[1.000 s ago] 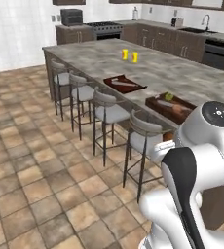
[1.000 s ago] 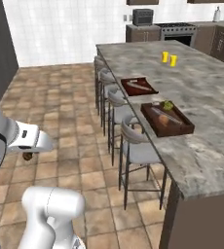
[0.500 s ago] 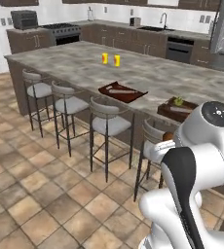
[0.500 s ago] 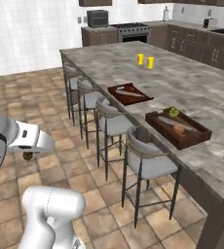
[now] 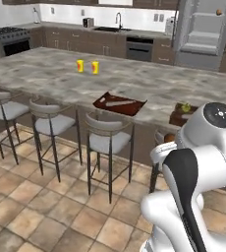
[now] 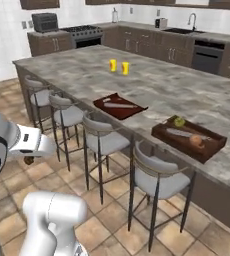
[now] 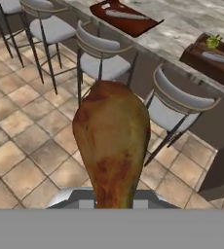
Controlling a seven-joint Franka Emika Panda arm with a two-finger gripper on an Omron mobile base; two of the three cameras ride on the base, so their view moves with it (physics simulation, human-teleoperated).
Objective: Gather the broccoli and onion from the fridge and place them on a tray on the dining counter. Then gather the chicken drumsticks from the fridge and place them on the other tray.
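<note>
2 dark wooden trays sit on the long marbled worktop (image 6: 152, 87), and round-cushioned stools (image 6: 104, 141) line its near edge over a terracotta tiled floor (image 5: 31, 206). Behind the worktop runs a wall of dark cabinets with a stove (image 6: 87, 35) and a sink (image 5: 110, 28), and in the left base view the grey fridge (image 5: 203, 32) stands at the far right with its door open, something small and orange on an upper shelf.

The nearer tray (image 6: 188, 139) holds the broccoli (image 6: 179, 121) at one end, the onion (image 6: 197, 141) at the other, and a pale long utensil between them. The other tray (image 6: 119, 106) carries just a pale long utensil. 2 small yellow cups (image 6: 118, 66) stand well apart from both trays, further along the stone.

The right base view gives the clearest look into the nearer tray; the left base view has that tray partly hidden behind the arm. The hand view brings in the pincer's load: a chicken drumstick (image 7: 112, 151), plump end up, clamped in the pincer (image 7: 113, 202) above the floor, just short of the stools. The finger tips show on either side of its thin end.
</note>
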